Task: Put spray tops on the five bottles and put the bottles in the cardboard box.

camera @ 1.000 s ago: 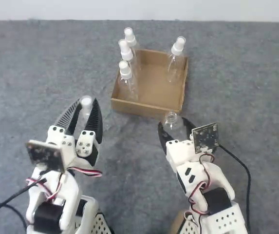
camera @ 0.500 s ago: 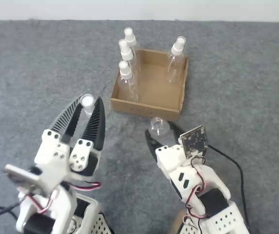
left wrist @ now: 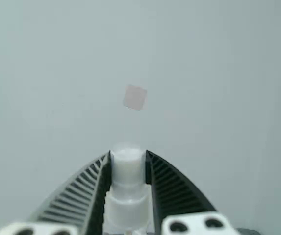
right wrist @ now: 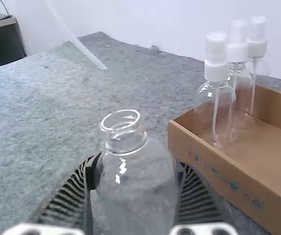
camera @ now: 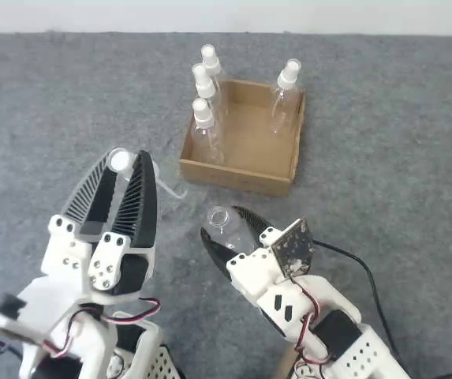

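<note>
Near the box (camera: 237, 175), left claw (camera: 125, 160) pinches spray top (left wrist: 127, 171); right claw (camera: 220, 222) pinches uncapped bottle (right wrist: 133, 181).

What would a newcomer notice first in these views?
The left gripper, up off the table, clamps a white plastic spray top, its thin tube trailing. The right gripper holds an uncapped clear plastic bottle in front of the brown cardboard box, where four capped clear bottles stand.

My left pincer (camera: 125, 167) is tilted upward, its ribbed fingers clamped on a spray top (left wrist: 127, 171). My right pincer (camera: 222, 224) sits lower, angled inward, its fingers gripping an uncapped bottle (right wrist: 130, 186) by its body.
</note>
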### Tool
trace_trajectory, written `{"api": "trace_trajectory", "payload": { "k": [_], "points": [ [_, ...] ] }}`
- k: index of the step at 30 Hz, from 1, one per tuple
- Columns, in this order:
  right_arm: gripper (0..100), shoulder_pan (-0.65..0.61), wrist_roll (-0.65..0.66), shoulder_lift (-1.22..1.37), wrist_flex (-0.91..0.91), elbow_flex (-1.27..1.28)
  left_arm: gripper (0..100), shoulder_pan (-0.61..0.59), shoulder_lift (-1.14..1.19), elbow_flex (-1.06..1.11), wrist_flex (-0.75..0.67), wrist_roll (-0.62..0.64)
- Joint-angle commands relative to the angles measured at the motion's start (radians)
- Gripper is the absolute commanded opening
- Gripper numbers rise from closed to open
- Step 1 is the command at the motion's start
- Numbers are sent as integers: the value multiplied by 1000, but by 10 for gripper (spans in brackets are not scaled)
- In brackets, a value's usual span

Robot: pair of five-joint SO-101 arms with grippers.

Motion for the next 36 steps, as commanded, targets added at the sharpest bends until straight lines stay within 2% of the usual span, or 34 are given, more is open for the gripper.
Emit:
{"api": "trace_trajectory", "payload": {
  "k": [1, 7, 36],
  "points": [
    [27, -16, 6, -15, -28, 23, 13, 38, -14, -64, -26, 78],
    [27, -16, 6, -18, -28, 23, 13, 143, -14, -65, 20, 77],
    [27, -18, 12, -19, -28, 23, 14, 141, -14, 87, 17, 48]
  ]
}}
